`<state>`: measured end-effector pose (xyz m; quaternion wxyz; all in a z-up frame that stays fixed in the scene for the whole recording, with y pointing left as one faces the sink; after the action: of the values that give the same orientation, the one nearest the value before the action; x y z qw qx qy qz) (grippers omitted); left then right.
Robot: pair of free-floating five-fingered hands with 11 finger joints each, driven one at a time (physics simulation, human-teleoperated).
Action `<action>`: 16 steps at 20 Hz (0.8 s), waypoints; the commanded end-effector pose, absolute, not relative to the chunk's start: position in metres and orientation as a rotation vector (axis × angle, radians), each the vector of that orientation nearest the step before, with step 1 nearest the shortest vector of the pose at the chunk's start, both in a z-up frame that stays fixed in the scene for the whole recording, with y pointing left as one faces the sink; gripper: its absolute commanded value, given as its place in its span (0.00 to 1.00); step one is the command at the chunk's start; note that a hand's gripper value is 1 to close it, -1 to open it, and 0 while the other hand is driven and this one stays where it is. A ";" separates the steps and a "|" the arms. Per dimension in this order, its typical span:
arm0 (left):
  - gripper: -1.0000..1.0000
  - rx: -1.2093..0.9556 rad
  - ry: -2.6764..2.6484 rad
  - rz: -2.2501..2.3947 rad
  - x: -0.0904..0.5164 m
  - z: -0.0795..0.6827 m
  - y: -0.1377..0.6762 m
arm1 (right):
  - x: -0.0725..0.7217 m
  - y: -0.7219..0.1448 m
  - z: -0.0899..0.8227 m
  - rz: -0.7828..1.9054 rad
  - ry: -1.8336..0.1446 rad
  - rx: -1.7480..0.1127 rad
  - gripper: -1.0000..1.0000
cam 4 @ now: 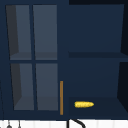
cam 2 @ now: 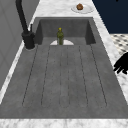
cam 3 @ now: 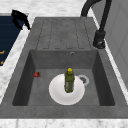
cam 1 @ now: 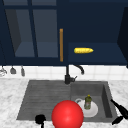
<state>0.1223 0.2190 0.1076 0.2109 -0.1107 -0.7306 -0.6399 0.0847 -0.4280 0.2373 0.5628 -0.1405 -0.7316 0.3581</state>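
Note:
My left hand (cam 1: pixel 40 119) hovers at the front edge of the drainboard (cam 1: pixel 45 97), fingers relaxed and holding nothing. It also shows at the right of the left side view as the left hand (cam 2: pixel 122 63), and at the top left of the right side view as the left hand (cam 3: pixel 20 17). My right hand (cam 1: pixel 120 112) hangs open off the sink's front right corner, fingers spread. In the basin a green bottle (cam 1: pixel 87 101) (cam 2: pixel 60 36) (cam 3: pixel 69 80) stands upright on a white plate (cam 1: pixel 93 111) (cam 3: pixel 56 93). A red ball (cam 1: pixel 67 115) covers the sink's front edge.
A yellow corn cob (cam 1: pixel 83 50) (cam 4: pixel 84 104) lies on the open cabinet shelf, beside a glass door with a brass handle (cam 1: pixel 61 45). The black faucet (cam 1: pixel 68 76) (cam 2: pixel 26 32) (cam 3: pixel 100 37) stands behind the sink. A small red thing (cam 3: pixel 37 74) lies in the basin. A plate with brown food (cam 2: pixel 80 7) sits on the counter.

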 end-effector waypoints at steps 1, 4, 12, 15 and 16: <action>0.50 -0.308 -2.030 -1.778 0.122 0.108 0.219 | 0.081 -0.413 0.229 0.962 -1.769 -0.420 0.00; 0.50 -0.308 -2.030 -1.778 0.122 0.108 0.219 | 0.076 -0.402 0.225 0.999 -1.749 -0.423 0.00; 0.50 -0.308 -2.030 -1.778 0.122 0.108 0.219 | 0.074 -0.371 0.221 1.086 -1.746 -0.515 0.00; 0.50 -0.308 -2.030 -1.778 0.122 0.108 0.219 | 0.074 -0.358 0.218 1.115 -1.746 -0.546 0.00; 0.50 -0.308 -2.030 -1.778 0.122 0.108 0.219 | 0.074 -0.354 0.217 1.124 -1.749 -0.558 0.00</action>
<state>0.1223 0.2190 0.1076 0.2109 -0.1107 -0.7306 -0.6399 0.0742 -0.3655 0.2195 0.5140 -0.1832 -0.7213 0.4266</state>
